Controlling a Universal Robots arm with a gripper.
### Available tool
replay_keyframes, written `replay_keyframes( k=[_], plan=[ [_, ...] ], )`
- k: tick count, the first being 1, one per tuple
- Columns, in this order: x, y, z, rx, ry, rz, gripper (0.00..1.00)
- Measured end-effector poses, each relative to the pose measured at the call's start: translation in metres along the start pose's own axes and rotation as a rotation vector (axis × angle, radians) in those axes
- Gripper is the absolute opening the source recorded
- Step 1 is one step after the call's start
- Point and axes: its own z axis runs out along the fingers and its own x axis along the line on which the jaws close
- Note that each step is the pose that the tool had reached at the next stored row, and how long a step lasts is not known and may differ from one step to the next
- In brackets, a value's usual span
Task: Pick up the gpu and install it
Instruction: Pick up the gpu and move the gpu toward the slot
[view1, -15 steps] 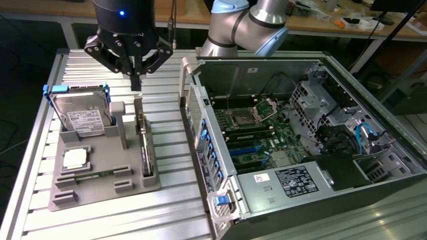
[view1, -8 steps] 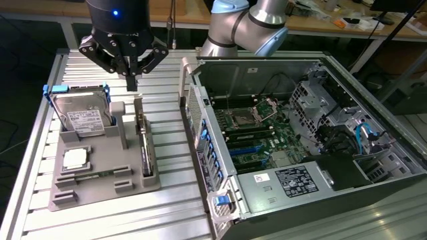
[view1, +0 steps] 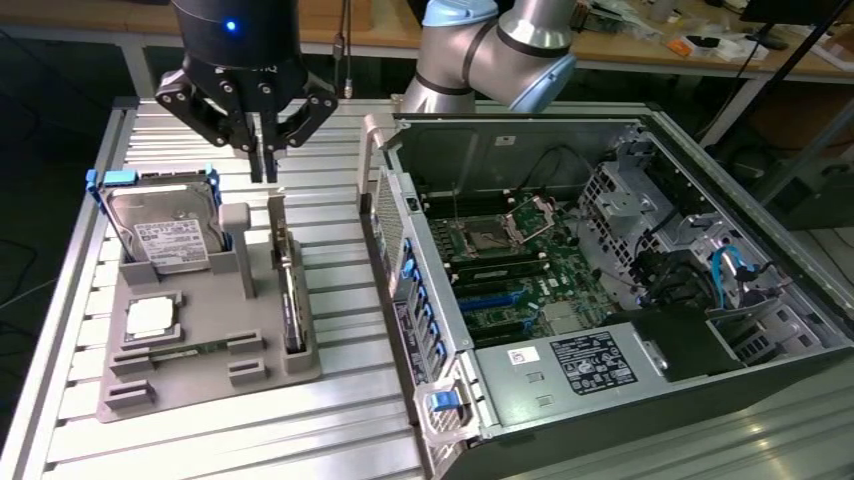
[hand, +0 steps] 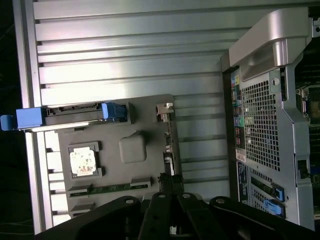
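Gpu (view1: 288, 290) stands on edge in your grey tray (view1: 187, 390), beside the hard drive (view1: 167, 235); pincer (view1: 268, 176) closed, empty, just above.

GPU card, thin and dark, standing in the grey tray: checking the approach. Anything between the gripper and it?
Nothing visible. The gripper hangs above the thin dark card; the silver hard drive stands aside.

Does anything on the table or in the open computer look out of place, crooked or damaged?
Nothing stands out. The hard drive leans in its slot of the grey holder, but it looks seated there, and the gpu stands on edge in its own slot. The hand hangs shut above one end of the gpu.
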Motion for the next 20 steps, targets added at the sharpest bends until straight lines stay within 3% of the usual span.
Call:
replay_keyframes(
  k=[5, 7, 11, 15, 17, 18, 20],
  plan=[
    [0.000, 0.0000, 0.0000, 0.0000, 0.0000, 0.000, 0.36],
    [0.000, 0.0004, 0.0001, 0.0005, -0.0001, 0.000, 0.36],
    [0.000, 0.0003, 0.0007, 0.0183, 0.0102, -0.034, 0.36],
    [0.000, 0.0002, 0.0044, 0.0235, 0.0179, -0.078, 0.36],
    [0.000, -0.0002, 0.0131, 0.0235, 0.0198, -0.090, 0.36],
    [0.000, -0.0011, 0.0256, 0.0230, 0.0203, -0.102, 0.36],
    [0.000, -0.0036, 0.0323, 0.0227, 0.0227, -0.121, 0.36]
  ],
)
